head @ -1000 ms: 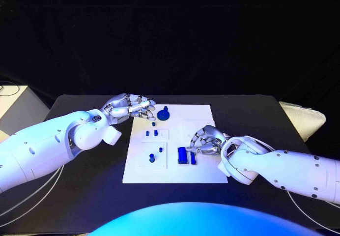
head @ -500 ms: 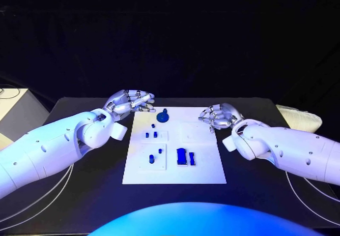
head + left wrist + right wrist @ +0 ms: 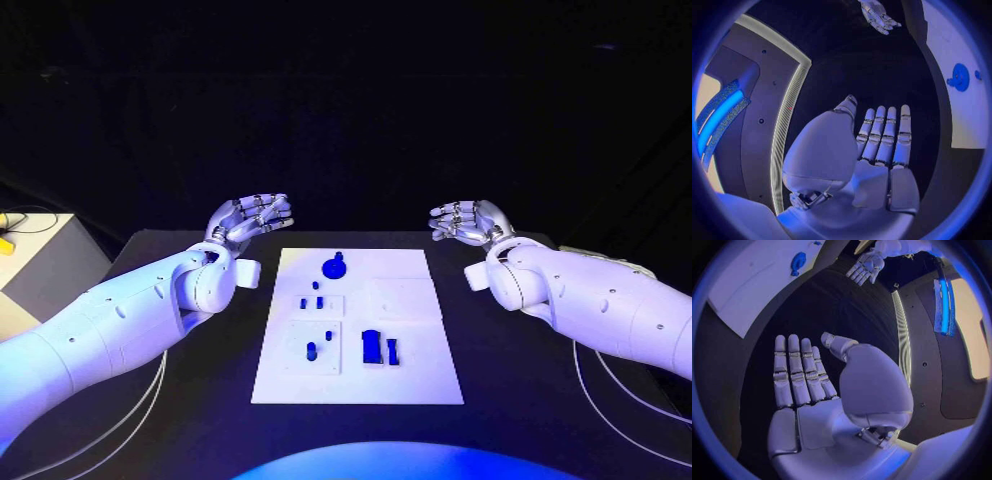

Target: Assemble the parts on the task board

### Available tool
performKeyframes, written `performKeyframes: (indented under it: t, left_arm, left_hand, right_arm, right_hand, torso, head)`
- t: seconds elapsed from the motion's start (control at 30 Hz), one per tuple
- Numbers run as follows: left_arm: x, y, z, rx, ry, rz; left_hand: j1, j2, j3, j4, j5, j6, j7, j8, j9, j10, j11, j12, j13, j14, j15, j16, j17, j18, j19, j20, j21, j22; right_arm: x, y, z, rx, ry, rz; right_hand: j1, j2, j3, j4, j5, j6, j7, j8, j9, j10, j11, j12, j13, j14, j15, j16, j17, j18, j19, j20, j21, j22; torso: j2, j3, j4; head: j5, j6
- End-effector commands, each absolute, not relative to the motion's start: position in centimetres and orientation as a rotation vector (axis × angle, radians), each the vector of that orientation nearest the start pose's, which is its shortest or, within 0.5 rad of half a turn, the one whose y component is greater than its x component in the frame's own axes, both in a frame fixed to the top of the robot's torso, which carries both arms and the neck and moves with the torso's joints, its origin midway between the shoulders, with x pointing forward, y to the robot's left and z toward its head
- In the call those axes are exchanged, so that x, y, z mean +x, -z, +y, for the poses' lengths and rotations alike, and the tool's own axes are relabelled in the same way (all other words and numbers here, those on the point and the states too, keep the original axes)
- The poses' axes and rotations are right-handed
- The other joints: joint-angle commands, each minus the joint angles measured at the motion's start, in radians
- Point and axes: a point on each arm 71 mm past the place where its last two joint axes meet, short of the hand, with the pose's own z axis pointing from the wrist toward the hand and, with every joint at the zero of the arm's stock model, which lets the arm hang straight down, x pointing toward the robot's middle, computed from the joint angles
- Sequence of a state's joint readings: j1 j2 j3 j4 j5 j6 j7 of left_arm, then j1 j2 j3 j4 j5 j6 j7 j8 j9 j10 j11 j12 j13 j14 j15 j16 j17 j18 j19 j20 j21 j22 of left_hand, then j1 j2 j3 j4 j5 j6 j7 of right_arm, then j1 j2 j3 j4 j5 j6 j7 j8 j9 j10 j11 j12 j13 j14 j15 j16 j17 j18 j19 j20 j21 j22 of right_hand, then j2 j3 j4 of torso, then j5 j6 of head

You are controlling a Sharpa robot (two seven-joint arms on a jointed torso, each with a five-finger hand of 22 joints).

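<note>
On the black table (image 3: 173,400) we find the task board (image 3: 411,375) centred, its blue parts (image 3: 378,346) seated on it. The left hand (image 3: 248,217) and right hand (image 3: 464,221) hover beyond its far corners, fingers extended, holding nothing. We judge assembly apparently complete.

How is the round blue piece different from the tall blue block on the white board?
The round blue piece is disc-shaped with a small knob; the tall blue block is a straight-sided rectangle. The round piece sits at the task board's far end, the block at its near end. Both are blue, and neither hand touches them.
</note>
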State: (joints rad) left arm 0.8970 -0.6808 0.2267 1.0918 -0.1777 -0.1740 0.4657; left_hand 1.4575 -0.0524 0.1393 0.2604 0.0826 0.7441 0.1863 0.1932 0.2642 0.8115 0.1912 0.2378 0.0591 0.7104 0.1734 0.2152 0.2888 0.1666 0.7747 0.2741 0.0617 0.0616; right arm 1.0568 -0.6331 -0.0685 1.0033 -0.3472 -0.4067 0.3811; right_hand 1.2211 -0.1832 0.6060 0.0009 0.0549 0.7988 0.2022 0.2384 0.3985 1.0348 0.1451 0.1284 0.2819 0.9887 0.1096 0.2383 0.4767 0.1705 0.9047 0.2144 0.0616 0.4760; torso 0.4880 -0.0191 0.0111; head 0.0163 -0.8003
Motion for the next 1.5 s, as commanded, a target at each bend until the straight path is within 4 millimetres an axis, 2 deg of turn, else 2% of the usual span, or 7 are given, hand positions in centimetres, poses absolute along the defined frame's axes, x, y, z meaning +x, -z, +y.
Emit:
performKeyframes:
  t: [0.03, 0.07, 0.2, 0.3, 0.33, 0.73, 1.5]
  left_arm:
    - [51.9, 27.4, 26.3, -1.184, 1.437, 1.295]
    - [51.9, 27.4, 26.2, -1.184, 1.435, 1.293]
    - [51.7, 26.9, 25.6, -1.184, 1.424, 1.283]
    - [51.4, 26.2, 24.7, -1.184, 1.406, 1.269]
    - [51.2, 26.0, 24.4, -1.184, 1.399, 1.265]
    - [47.6, 23.1, 20.2, -1.202, 1.273, 1.221]
    - [46.2, 22.4, 19.2, -1.209, 1.229, 1.218]
  left_hand:
    - [-0.469, 0.052, -0.139, -0.26, -0.083, -0.744, -0.186, -0.193, -0.264, -0.811, -0.191, -0.238, -0.059, -0.71, -0.173, -0.215, -0.289, -0.167, -0.775, -0.274, -0.062, -0.062]
    - [-0.504, 0.052, -0.139, -0.26, -0.083, -0.744, -0.186, -0.193, -0.264, -0.811, -0.191, -0.238, -0.059, -0.71, -0.173, -0.215, -0.289, -0.167, -0.775, -0.274, -0.062, -0.062]
    - [-0.648, 0.052, -0.139, -0.26, -0.083, -0.744, -0.186, -0.193, -0.264, -0.811, -0.191, -0.238, -0.059, -0.71, -0.173, -0.215, -0.289, -0.167, -0.775, -0.274, -0.062, -0.062]
    - [-0.752, 0.052, -0.139, -0.26, -0.083, -0.744, -0.186, -0.193, -0.264, -0.811, -0.191, -0.238, -0.059, -0.71, -0.173, -0.215, -0.289, -0.167, -0.775, -0.274, -0.062, -0.062]
    - [-1.458, 0.052, -0.139, -0.26, -0.083, -0.744, -0.186, -0.193, -0.264, -0.811, -0.191, -0.238, -0.059, -0.71, -0.173, -0.215, -0.289, -0.167, -0.775, -0.274, -0.062, -0.062]
    - [-1.458, 0.052, -0.139, -0.26, -0.083, -0.744, -0.186, -0.193, -0.264, -0.811, -0.191, -0.238, -0.059, -0.71, -0.173, -0.215, -0.289, -0.167, -0.775, -0.274, -0.062, -0.062]
    - [-1.458, 0.052, -0.139, -0.26, -0.083, -0.744, -0.186, -0.193, -0.264, -0.811, -0.191, -0.238, -0.059, -0.71, -0.173, -0.215, -0.289, -0.167, -0.775, -0.274, -0.062, -0.062]
  right_arm:
    - [53.1, 28.6, -26.3, 0.903, -1.023, 1.484]
    - [53.0, 28.6, -26.2, 0.906, -1.026, 1.48]
    - [52.6, 28.1, -25.5, 0.929, -1.05, 1.454]
    - [52.0, 27.5, -24.6, 0.963, -1.082, 1.416]
    - [51.8, 27.3, -24.3, 0.976, -1.093, 1.402]
    - [47.4, 23.4, -20.1, 1.165, -1.212, 1.244]
    - [46.2, 22.4, -19.2, 1.209, -1.229, 1.218]
  right_hand:
    - [-0.394, 0.183, -0.606, -0.001, -0.055, -0.799, -0.202, -0.238, -0.399, -0.332, -0.145, -0.128, -0.282, -0.989, -0.11, -0.238, -0.477, -0.171, -0.905, -0.214, -0.062, -0.476]
    - [-0.423, 0.183, -0.606, -0.001, -0.055, -0.799, -0.202, -0.238, -0.399, -1.035, -0.145, -0.128, -0.282, -0.989, -0.11, -0.238, -0.477, -0.171, -0.905, -0.214, -0.062, -0.476]
    - [-1.221, 0.183, -0.606, -0.001, -0.055, -0.799, -0.202, -0.238, -0.399, -1.035, -0.145, -0.128, -0.282, -0.989, -0.11, -0.238, -0.477, -0.171, -0.905, -0.214, -0.062, -0.476]
    - [-1.221, 0.183, -0.606, -0.001, -0.055, -0.799, -0.202, -0.238, -0.399, -1.035, -0.145, -0.128, -0.282, -0.989, -0.11, -0.238, -0.477, -0.171, -0.905, -0.214, -0.062, -0.476]
    - [-1.221, 0.183, -0.606, -0.001, -0.055, -0.799, -0.202, -0.238, -0.399, -1.035, -0.145, -0.128, -0.282, -0.989, -0.11, -0.238, -0.477, -0.171, -0.905, -0.214, -0.062, -0.476]
    - [-1.221, 0.183, -0.606, -0.001, -0.055, -0.799, -0.202, -0.238, -0.399, -1.035, -0.145, -0.128, -0.282, -0.989, -0.11, -0.238, -0.477, -0.171, -0.905, -0.214, -0.062, -0.476]
    - [-1.221, 0.183, -0.606, -0.001, -0.055, -0.799, -0.202, -0.238, -0.399, -1.035, -0.145, -0.128, -0.282, -0.989, -0.11, -0.238, -0.477, -0.171, -0.905, -0.214, -0.062, -0.476]
  torso:
    - [0.003, -0.0015, 0.0002]
    - [0.004, -0.0012, 0.0]
    - [0.009, 0.001, -0.0012]
    - [0.018, 0.0043, -0.003]
    - [0.021, 0.0055, -0.0036]
    - [0.054, 0.0183, -0.0107]
    - [0.056, 0.0191, -0.0111]
  head:
    - [-0.001, -0.001]
    - [-0.001, 0.002]
    - [-0.003, 0.023]
    - [-0.005, 0.056]
    - [-0.006, 0.067]
    - [-0.016, 0.193]
    - [-0.016, 0.2]
